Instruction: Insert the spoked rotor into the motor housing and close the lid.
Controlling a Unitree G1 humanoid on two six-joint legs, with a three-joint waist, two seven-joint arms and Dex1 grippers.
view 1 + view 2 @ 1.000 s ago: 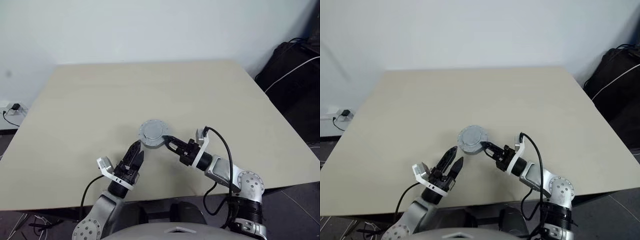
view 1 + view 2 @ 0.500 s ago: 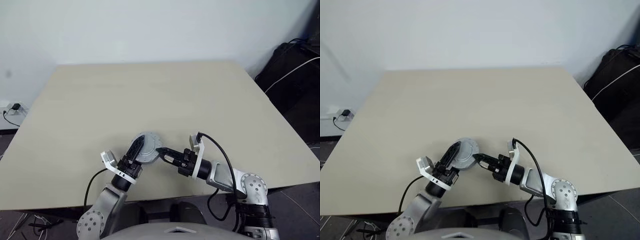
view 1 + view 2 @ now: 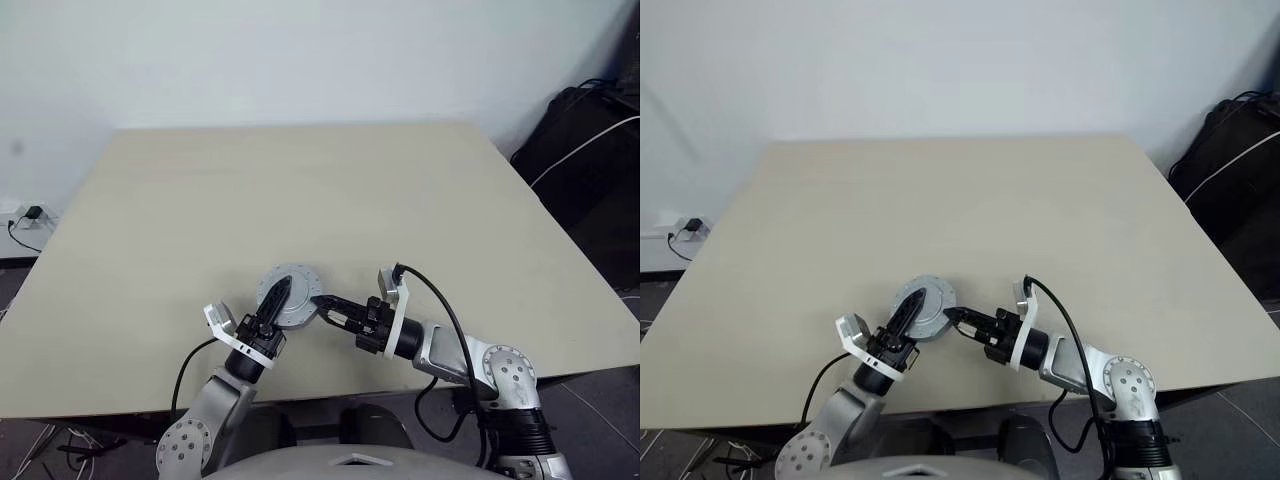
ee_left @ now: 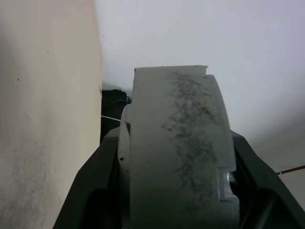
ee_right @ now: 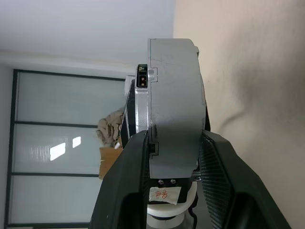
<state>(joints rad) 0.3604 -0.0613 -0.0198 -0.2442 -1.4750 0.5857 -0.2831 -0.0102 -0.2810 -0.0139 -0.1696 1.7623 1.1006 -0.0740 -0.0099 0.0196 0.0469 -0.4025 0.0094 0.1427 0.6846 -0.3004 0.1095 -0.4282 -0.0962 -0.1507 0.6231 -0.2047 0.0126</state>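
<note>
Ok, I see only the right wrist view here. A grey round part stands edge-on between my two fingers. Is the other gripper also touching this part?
Observer: Yes. In the head views the left gripper has its fingers across the grey motor assembly, gripping it from the left side.
Operator: And my right gripper, where does it hold?
Observer: The right gripper pinches the assembly's right edge.
Operator: Is the part lying on the table?
Observer: Its flat face is turned up toward the head camera, over the near part of the table. It does not rest on the surface, it is held above it.
</note>
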